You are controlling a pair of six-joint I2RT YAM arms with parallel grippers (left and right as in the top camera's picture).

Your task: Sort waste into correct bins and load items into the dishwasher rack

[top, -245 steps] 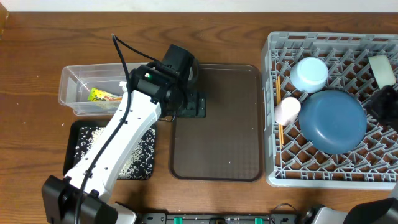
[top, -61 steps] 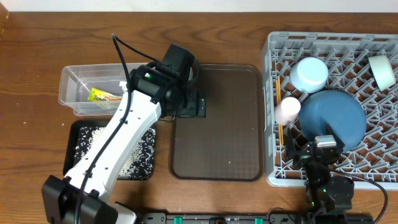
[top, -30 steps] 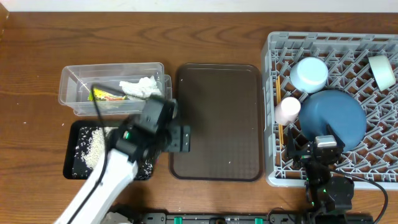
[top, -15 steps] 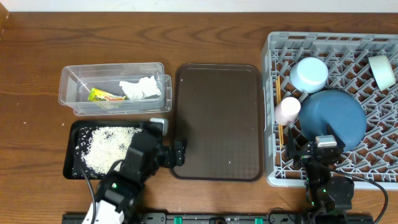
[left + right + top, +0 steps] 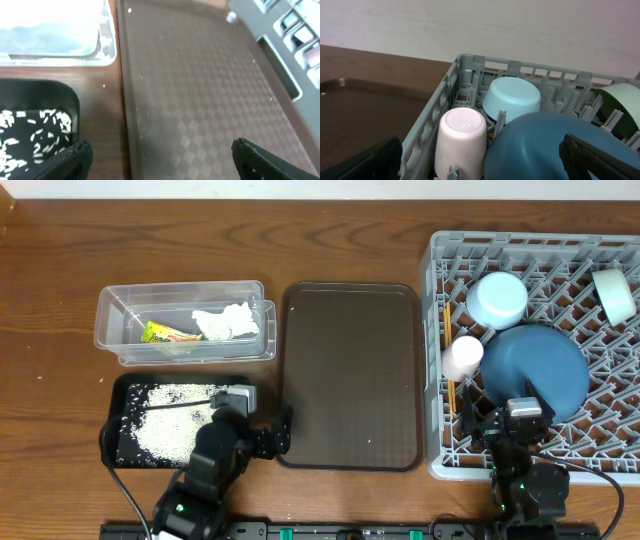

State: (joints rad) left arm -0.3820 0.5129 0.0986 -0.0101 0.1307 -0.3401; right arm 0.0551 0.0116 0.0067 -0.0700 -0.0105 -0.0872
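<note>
The clear bin (image 5: 110, 305) holds a crumpled white tissue (image 5: 225, 322) and a yellow-green wrapper (image 5: 165, 333). White grains (image 5: 165, 430) lie in the black bin (image 5: 112, 395). In the grey rack (image 5: 530, 240) are a dark blue plate (image 5: 535, 370), an upturned pink cup (image 5: 462, 358), a pale blue bowl (image 5: 497, 297), a pale green bowl (image 5: 612, 293) and chopsticks (image 5: 449, 380). My left gripper (image 5: 272, 435) is open and empty at the front, between the black bin and the brown tray. My right gripper (image 5: 480, 165) is open and empty at the rack's front edge, facing the cup (image 5: 462, 140) and plate (image 5: 545, 145).
A large brown serving tray (image 5: 350, 375) lies bare between the bins and the rack, with a few stray specks on it (image 5: 200, 90). In the left wrist view the black bin's corner (image 5: 70, 97) is just left of my fingers.
My left arm has drawn back from beside the clear bin toward the table's front edge, uncovering the clear bin. The right arm has moved to the rack's front edge.
</note>
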